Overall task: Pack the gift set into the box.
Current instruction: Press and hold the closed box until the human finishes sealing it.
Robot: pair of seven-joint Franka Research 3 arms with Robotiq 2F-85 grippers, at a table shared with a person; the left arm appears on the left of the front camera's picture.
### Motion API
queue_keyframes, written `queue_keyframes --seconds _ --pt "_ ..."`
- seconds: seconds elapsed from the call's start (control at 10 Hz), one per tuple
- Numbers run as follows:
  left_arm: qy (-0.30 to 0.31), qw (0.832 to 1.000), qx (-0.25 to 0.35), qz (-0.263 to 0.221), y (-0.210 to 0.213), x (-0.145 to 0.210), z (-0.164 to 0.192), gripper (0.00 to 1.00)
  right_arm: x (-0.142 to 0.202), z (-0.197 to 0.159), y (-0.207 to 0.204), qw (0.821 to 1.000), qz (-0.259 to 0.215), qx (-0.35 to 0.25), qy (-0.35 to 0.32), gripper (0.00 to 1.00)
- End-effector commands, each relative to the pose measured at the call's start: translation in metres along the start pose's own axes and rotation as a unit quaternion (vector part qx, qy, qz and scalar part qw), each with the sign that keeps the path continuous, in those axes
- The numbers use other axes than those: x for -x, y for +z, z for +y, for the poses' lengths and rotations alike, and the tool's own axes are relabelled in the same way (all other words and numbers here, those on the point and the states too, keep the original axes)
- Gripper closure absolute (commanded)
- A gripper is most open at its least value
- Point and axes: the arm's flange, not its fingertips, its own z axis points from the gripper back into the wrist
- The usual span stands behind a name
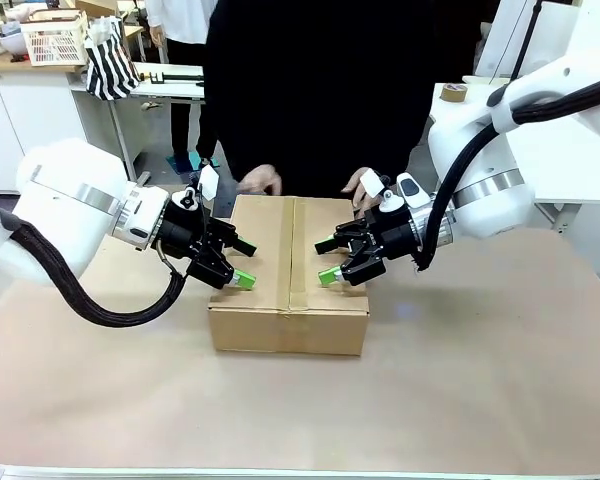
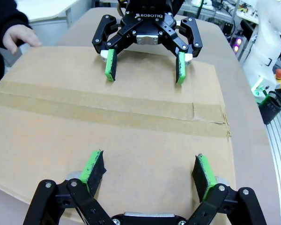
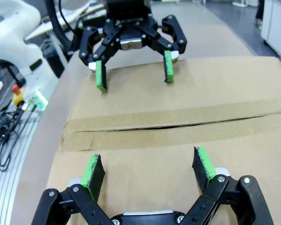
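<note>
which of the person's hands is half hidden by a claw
The hand at the picture's right, behind the right claw; the other hand lies in plain sight.

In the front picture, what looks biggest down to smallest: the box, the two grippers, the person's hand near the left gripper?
Largest: the box.
Next: left gripper and right gripper, looking alike.
Smallest: the person's hand, though it sits farther from the camera.

Front cam: fixed on the robot side, looks across the table [image 1: 480,400] at the person [image 1: 310,90], mid-range, box [image 1: 290,300] at frame centre. Left wrist cam: close over the box top, own fingers [image 2: 94,168] at the bottom edge, faces the right gripper [image 2: 145,71] at top centre. Right wrist cam mirrors it, with the left gripper [image 3: 134,74] at top centre. All three share the taped seam [image 1: 293,250]
</note>
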Motion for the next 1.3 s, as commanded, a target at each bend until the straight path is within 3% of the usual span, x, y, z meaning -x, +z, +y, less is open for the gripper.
queue_keyframes --seconds 0.0,1.2 --pt "-0.001 1.000 0.002 0.003 -0.0003 0.0017 -0.0007 0.00 0.0022 -0.0003 -0.0006 1.000 0.001 0.001 -0.002 0.00" --pt "-0.001 1.000 0.002 0.003 -0.0003 0.0017 -0.0007 0.00 0.0022 -0.0003 -0.0006 1.000 0.001 0.001 -0.002 0.00"
